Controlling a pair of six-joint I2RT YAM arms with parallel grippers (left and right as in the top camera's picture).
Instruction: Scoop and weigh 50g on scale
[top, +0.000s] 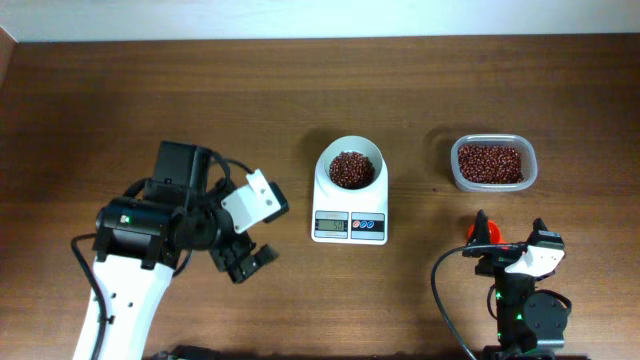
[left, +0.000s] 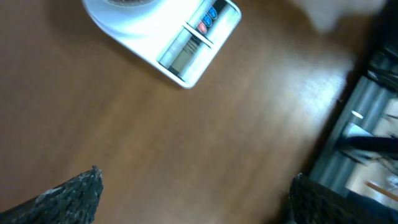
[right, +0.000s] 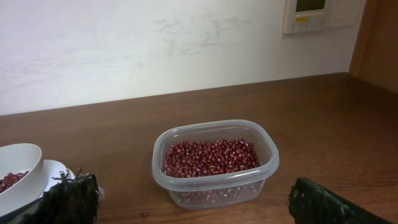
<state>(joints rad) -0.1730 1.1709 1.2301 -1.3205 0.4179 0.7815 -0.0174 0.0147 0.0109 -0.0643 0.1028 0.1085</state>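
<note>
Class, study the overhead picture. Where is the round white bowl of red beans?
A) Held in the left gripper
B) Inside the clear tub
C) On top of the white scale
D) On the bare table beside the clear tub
C: the bowl sits on the scale, whose display and buttons show in front of it, while the tub stands apart on the right.
</note>
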